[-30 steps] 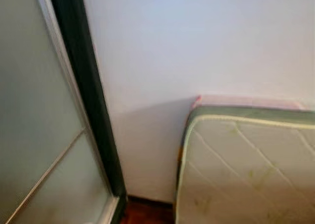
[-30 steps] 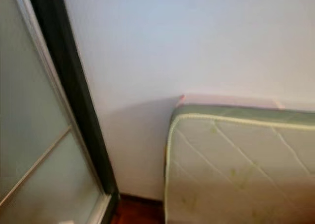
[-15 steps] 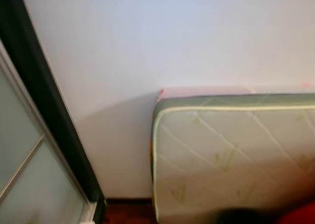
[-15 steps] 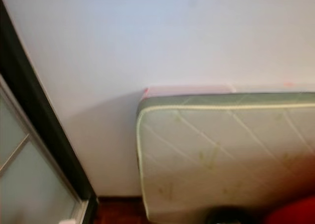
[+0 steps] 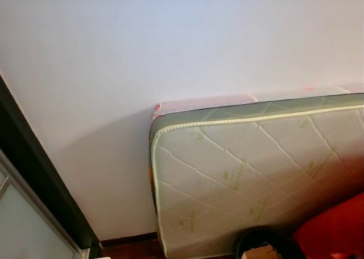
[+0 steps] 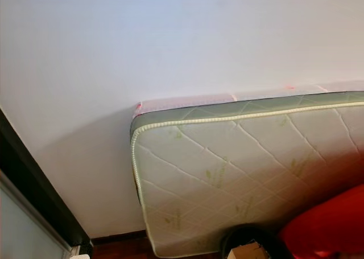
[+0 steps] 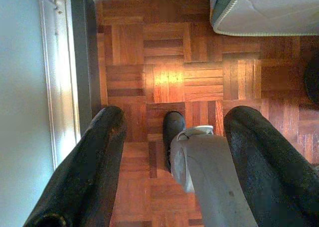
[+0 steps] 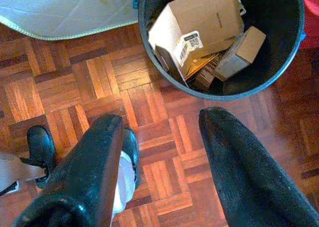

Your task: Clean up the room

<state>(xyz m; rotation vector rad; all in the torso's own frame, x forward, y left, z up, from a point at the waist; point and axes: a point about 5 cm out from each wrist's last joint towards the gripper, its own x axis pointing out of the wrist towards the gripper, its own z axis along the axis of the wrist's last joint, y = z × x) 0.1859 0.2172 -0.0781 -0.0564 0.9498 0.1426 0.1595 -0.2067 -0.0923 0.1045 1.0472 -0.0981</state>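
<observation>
Cardboard boxes (image 8: 199,32) lie tilted in a black bin (image 8: 279,82) (beside the mattress (image 5: 250,173)). Both grippers, left (image 7: 172,157) and right (image 8: 159,152), hang over parquet floor (image 7: 169,62), jaws wide open, holding nothing.

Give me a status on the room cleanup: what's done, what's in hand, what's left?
Done: cardboard boxes already sit in the black bin on the parquet floor.
In hand: nothing. The left gripper and right gripper both hang open over the floor.
Left: hard to judge. The head views face the wall, a mattress leaning against it and something red. I can make out no loose litter.
</observation>
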